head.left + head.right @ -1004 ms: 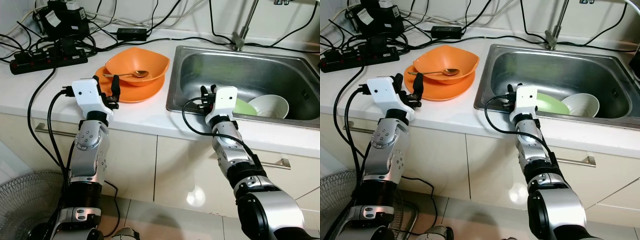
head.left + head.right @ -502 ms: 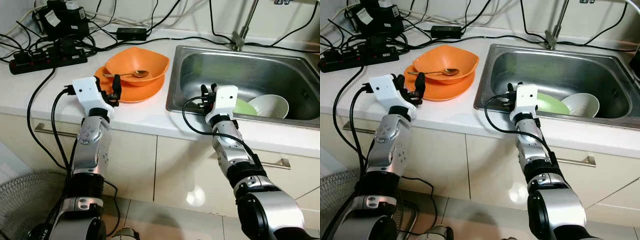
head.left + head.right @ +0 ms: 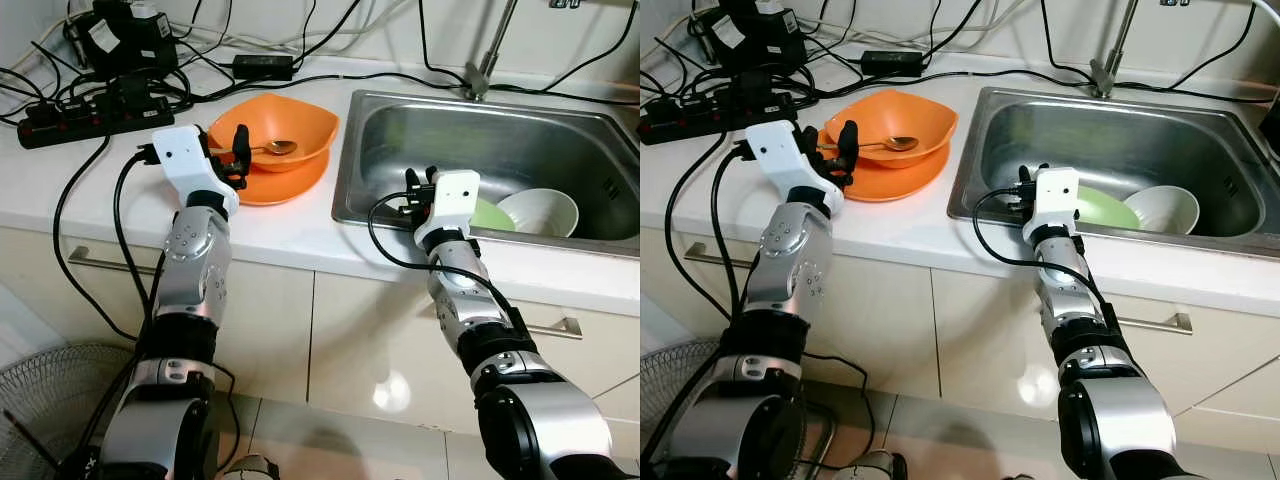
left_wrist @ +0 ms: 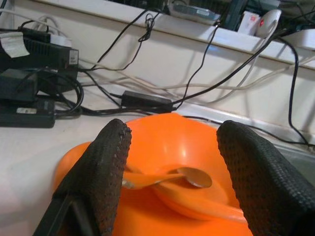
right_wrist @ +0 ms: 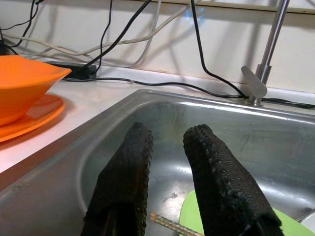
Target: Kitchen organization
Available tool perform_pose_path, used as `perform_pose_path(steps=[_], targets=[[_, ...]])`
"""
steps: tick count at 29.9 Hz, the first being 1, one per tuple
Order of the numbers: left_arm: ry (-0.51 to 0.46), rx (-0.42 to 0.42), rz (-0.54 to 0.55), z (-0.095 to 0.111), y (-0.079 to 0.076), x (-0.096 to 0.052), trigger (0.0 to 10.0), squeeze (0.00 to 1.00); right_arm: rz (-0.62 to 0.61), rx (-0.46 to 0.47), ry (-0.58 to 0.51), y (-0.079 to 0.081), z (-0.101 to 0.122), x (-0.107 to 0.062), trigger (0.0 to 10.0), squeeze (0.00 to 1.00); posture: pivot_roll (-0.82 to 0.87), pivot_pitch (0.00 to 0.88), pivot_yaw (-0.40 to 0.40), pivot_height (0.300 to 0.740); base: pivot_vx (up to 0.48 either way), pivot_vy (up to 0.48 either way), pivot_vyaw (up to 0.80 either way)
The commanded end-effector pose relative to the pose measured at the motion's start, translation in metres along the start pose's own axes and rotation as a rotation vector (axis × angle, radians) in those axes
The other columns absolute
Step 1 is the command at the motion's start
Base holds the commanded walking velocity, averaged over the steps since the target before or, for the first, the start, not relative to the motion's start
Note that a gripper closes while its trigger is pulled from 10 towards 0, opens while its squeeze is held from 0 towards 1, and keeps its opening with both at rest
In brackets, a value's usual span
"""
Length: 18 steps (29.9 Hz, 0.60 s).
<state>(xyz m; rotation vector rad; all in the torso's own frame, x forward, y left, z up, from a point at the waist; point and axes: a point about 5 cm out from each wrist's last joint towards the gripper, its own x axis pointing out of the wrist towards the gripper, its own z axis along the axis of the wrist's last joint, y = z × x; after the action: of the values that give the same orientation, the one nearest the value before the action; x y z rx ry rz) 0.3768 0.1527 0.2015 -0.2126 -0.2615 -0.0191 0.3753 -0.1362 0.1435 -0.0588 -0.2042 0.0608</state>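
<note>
An orange bowl (image 3: pixel 290 120) sits on an orange plate (image 3: pixel 285 185) on the white counter, with a metal spoon (image 3: pixel 270 148) lying across the bowl. My left gripper (image 3: pixel 228 150) hovers at the plate's left edge, open and empty, its fingers (image 4: pixel 110 162) framing the bowl (image 4: pixel 182 147) and spoon (image 4: pixel 194 178). My right gripper (image 3: pixel 420 185) is at the sink's front left rim, fingers slightly apart around nothing, pointing into the basin. A green plate (image 3: pixel 490 213) and a white bowl (image 3: pixel 540 210) lie inside the sink.
The steel sink (image 3: pixel 350 170) has a faucet (image 3: pixel 490 50) at the back. A black power strip (image 3: pixel 90 120), adapters and tangled cables crowd the counter's back left. A fan (image 3: pixel 50 390) stands on the floor at lower left. A thin stick (image 5: pixel 167 223) lies by the green plate (image 5: pixel 197 221).
My left gripper has risen and moved forward and right, from the counter's front edge up to the orange plate and bowl. The right arm has barely moved.
</note>
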Motion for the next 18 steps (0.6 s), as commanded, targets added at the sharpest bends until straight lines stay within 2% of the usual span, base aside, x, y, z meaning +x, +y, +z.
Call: perform_pose_path(steps=[1, 5, 7, 9, 14, 18], targets=[[-0.023, -0.003, -0.003, 0.006, -0.002, 0.004, 10.0, 0.00, -0.019, 0.006, 0.003, -0.005, -0.001, -0.001, 10.0, 0.00, 0.13, 0.019, 0.001, 0.740, 0.000, 0.000, 0.00], [-0.087, -0.011, 0.009, 0.017, -0.002, 0.002, 10.0, 0.00, -0.023, 0.006, 0.001, -0.006, -0.001, -0.002, 10.0, 0.00, 0.14, 0.024, -0.005, 0.740, 0.000, 0.000, 0.00], [-0.135, -0.014, 0.048, 0.027, 0.007, 0.001, 10.0, 0.00, -0.026, 0.006, 0.002, -0.007, -0.001, -0.002, 10.0, 0.00, 0.14, 0.027, -0.010, 0.740, 0.000, 0.000, 0.00], [-0.143, -0.010, 0.059, 0.029, 0.010, 0.000, 10.0, 0.00, -0.025, 0.007, 0.003, -0.007, -0.001, -0.002, 10.0, 0.00, 0.14, 0.027, -0.011, 0.740, 0.000, 0.000, 0.00], [-0.129, 0.004, 0.077, 0.025, 0.017, -0.003, 10.0, 0.00, -0.022, 0.005, 0.006, -0.007, -0.002, -0.003, 10.0, 0.00, 0.14, 0.027, -0.016, 0.740, 0.000, 0.000, 0.00], [-0.050, 0.015, 0.077, 0.010, 0.019, -0.006, 10.0, 0.00, -0.023, 0.001, 0.002, -0.009, 0.000, -0.001, 10.0, 0.00, 0.14, 0.028, -0.021, 0.740, 0.000, 0.000, 0.00]])
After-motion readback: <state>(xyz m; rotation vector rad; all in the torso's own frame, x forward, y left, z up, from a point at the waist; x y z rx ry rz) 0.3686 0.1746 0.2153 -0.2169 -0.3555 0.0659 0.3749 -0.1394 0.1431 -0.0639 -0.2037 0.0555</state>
